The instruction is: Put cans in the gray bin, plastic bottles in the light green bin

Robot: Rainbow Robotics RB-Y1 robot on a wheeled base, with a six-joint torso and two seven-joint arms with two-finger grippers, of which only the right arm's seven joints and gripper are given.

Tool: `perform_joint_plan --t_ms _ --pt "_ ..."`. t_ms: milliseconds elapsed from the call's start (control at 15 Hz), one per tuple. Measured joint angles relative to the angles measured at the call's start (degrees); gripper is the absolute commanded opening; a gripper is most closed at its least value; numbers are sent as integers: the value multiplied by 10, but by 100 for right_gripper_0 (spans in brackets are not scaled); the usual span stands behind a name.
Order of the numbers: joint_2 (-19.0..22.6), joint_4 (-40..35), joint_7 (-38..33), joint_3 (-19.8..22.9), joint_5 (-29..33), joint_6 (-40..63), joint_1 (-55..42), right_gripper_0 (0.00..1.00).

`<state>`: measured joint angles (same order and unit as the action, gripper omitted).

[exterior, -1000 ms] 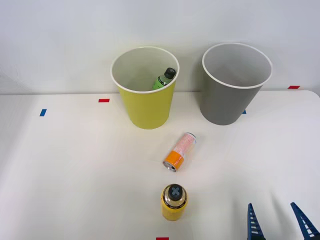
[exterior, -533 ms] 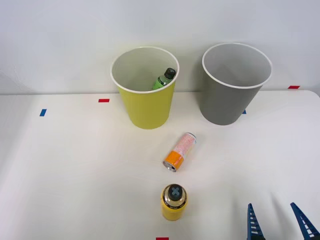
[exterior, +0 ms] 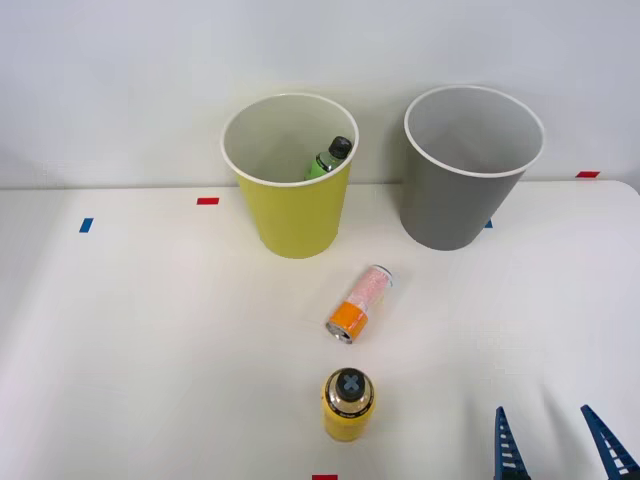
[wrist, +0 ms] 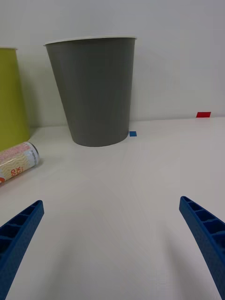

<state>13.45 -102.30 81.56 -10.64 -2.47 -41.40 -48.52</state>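
Wide-spread claw [exterior: 560,445] at near table [exterior: 150,350] edge, can [exterior: 359,303] well apart.

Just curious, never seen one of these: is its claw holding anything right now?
Right gripper: open, holding nothing, above the bare table.

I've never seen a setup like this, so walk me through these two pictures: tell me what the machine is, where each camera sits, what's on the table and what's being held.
This is a two-armed wheeled robot sorting rubbish. One picture looks down from above its arms; the other comes from a camera on its right wrist. The blue ribbed prongs are the right gripper, open and holding nothing. On the white table stand a light green bin and a gray bin. A green bottle already sits inside the light green bin. An orange and pink can lies on its side in front of the bins, and a yellow bottle with a black cap stands nearer the robot.
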Motion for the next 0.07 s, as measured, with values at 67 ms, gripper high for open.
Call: perform_joint_plan --t_ms 67 --pt "0 0 0 0 0 0 0 100"
